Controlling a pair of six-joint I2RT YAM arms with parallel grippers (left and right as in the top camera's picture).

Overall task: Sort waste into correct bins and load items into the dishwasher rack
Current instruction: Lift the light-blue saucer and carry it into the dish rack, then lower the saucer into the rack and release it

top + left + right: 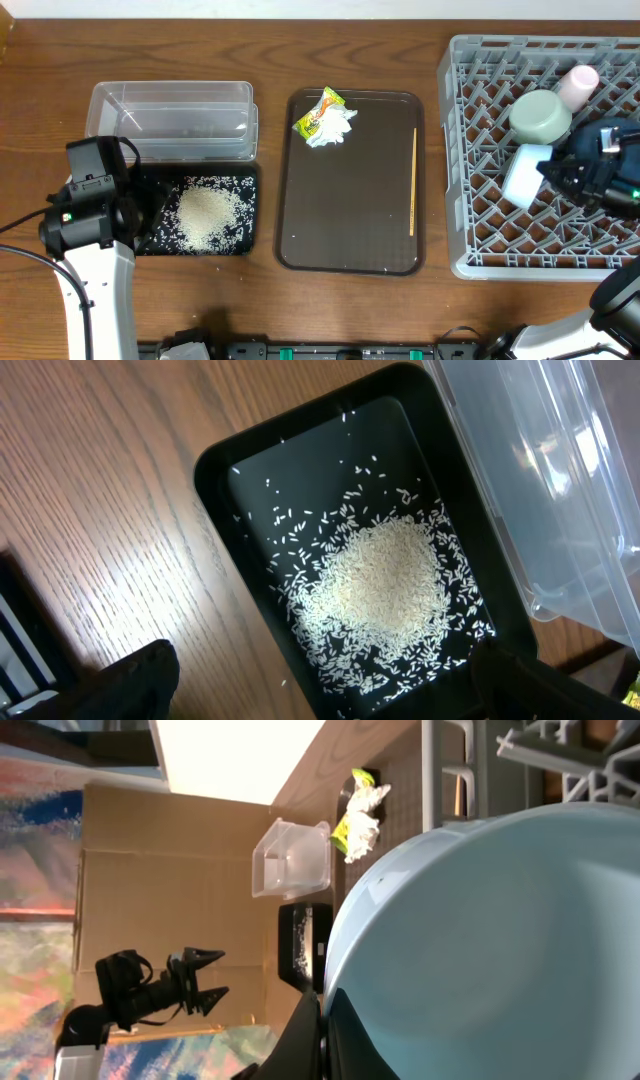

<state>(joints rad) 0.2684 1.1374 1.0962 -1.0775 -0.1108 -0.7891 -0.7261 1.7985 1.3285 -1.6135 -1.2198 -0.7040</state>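
White rice [207, 217] lies heaped in the black tray bin [150, 240], with the clear tub bin [170, 120] just behind it. My left gripper [335, 695] hangs open over that tray's left end, its fingers [140, 680] wide apart with nothing between them. A yellow-green wrapper [318, 112] and a white tissue [338, 127] lie on the brown serving tray [340, 220], and the wooden stick [413, 180] lies along its right side. In the grey rack [480, 220], my right gripper [320, 1005] is shut on the rim of a pale blue bowl [480, 940], held on edge [525, 175]. A mint bowl [540, 115] and the pink cup [578, 85] rest in the rack.
A few rice grains lie loose on the wooden table [120, 510] beside the black tray [230, 490]. The clear tub [540, 480] overlaps the tray's far edge. Cardboard boxes [170, 850] stand beyond the table's left end.
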